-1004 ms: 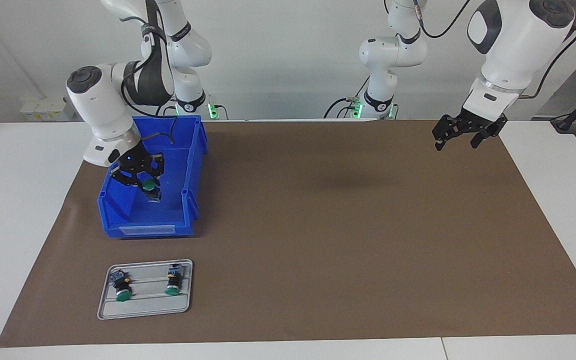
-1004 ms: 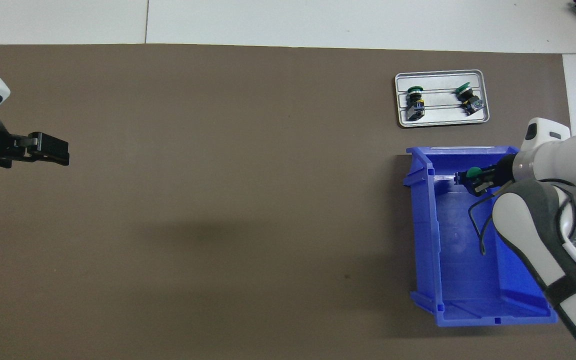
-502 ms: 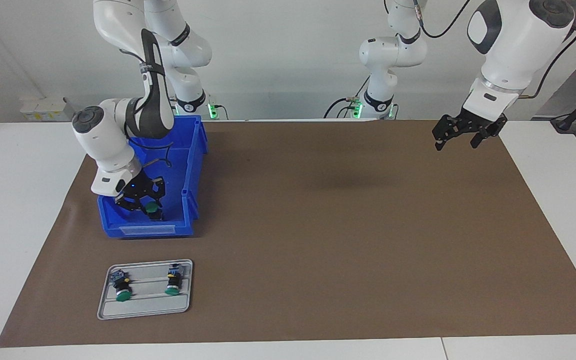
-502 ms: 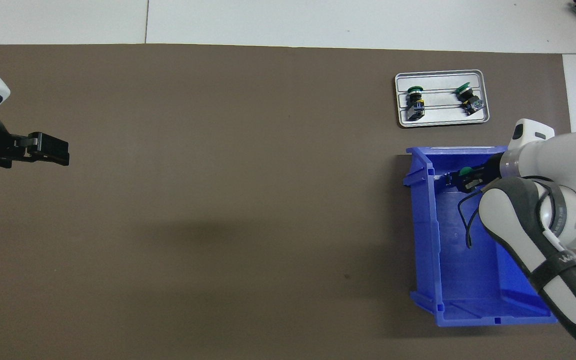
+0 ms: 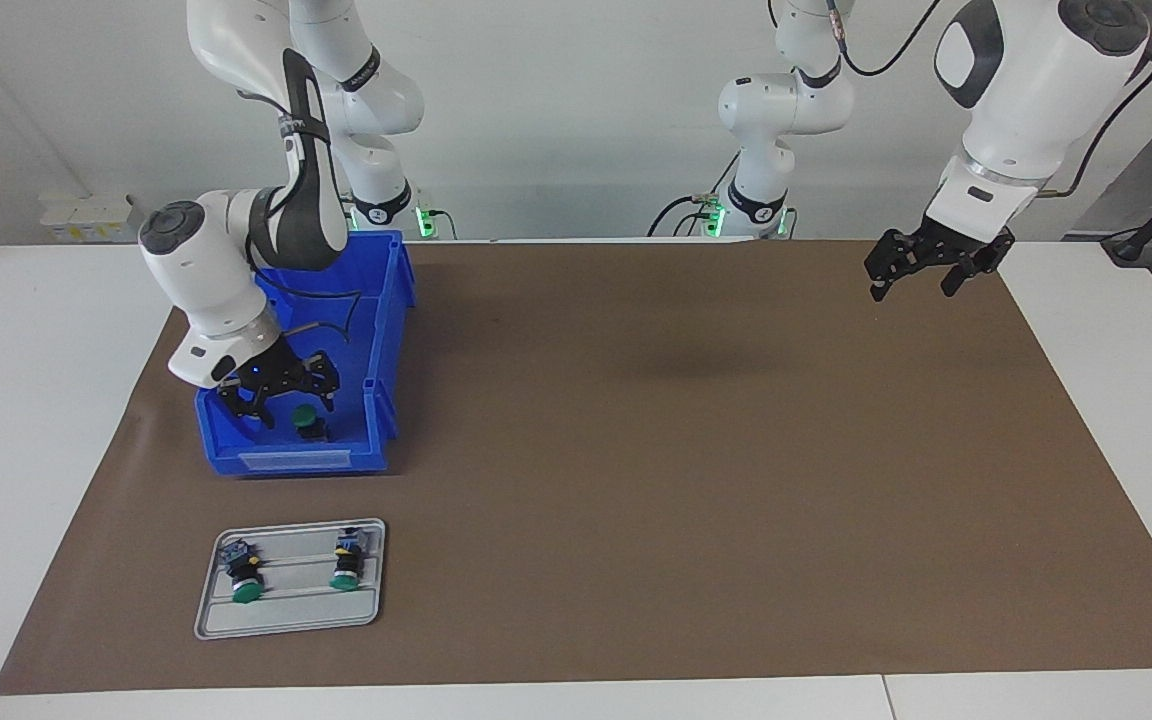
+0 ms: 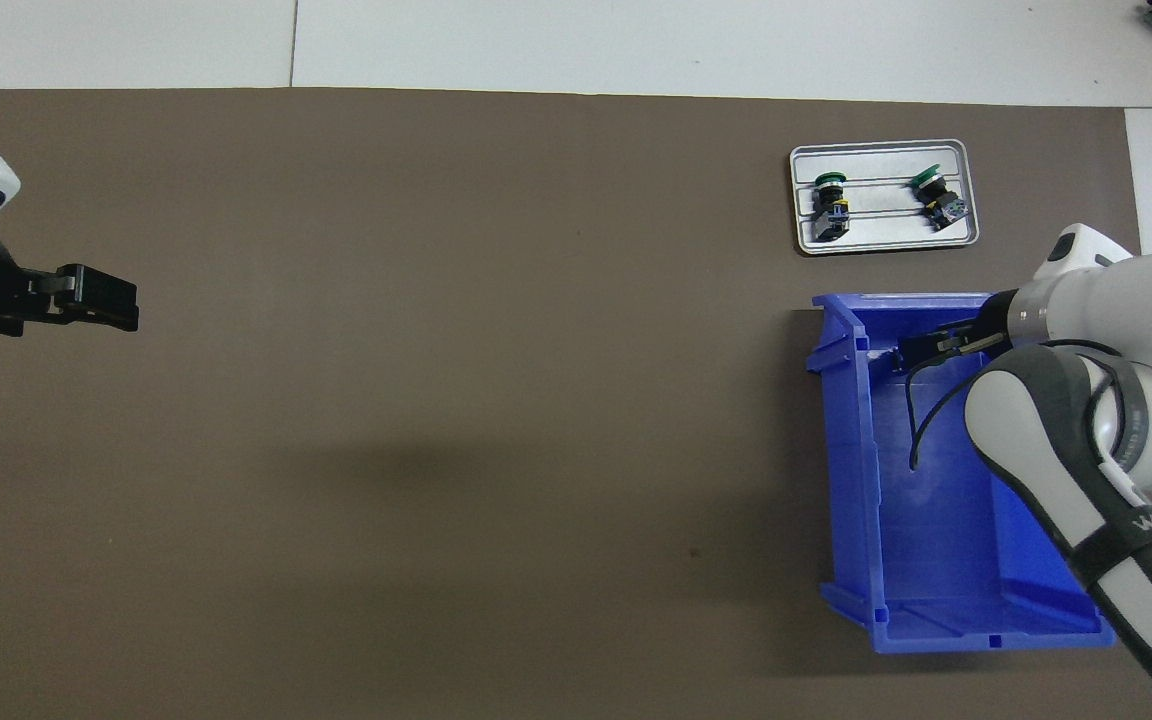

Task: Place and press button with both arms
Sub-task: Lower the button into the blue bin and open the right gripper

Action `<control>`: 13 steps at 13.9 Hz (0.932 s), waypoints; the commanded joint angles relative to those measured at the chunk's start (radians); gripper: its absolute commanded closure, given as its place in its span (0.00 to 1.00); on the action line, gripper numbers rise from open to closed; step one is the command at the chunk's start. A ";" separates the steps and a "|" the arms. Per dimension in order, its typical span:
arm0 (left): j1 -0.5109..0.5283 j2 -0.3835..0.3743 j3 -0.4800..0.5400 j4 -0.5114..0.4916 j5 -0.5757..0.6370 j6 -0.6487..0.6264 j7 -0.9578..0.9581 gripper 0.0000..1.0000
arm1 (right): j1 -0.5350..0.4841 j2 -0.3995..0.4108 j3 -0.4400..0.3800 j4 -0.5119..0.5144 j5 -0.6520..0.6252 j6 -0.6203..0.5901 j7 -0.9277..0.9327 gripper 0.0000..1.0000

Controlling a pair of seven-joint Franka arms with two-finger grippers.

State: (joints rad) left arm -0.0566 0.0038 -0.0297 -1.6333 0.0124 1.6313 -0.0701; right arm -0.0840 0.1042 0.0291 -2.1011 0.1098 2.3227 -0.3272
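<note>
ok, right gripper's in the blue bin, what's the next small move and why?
Probably raise the right gripper away from the button and leave it there: the gripper is open, just above the button, which stands free in the blue bin. The left gripper waits over the mat.

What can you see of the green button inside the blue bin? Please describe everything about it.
The button is small, with a round green cap on top and a dark blocky body below. It stands upright on the floor of the blue bin, at the bin's end farthest from the robots. The right gripper hangs just above it with fingers spread, not clamping it. In the overhead view the gripper hides it. The material cannot be told.
</note>
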 commanded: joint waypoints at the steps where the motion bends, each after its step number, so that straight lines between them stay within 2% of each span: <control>1: 0.007 -0.031 -0.004 -0.036 0.015 0.009 -0.007 0.00 | 0.000 -0.078 0.003 0.013 0.007 -0.077 0.172 0.05; 6: 0.007 -0.031 -0.004 -0.036 0.015 0.009 -0.007 0.00 | 0.000 -0.096 0.014 0.209 -0.061 -0.308 0.413 0.02; 11: 0.007 -0.031 -0.004 -0.036 0.015 0.009 -0.007 0.00 | 0.032 -0.087 0.018 0.459 -0.097 -0.566 0.470 0.02; 13: 0.007 -0.031 -0.004 -0.036 0.015 0.009 -0.007 0.00 | 0.072 -0.087 0.017 0.515 -0.125 -0.643 0.520 0.02</control>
State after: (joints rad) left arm -0.0566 0.0037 -0.0296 -1.6338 0.0124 1.6313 -0.0701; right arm -0.0404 -0.0070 0.0419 -1.6627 0.0191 1.7501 0.1363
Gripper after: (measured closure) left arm 0.000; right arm 0.018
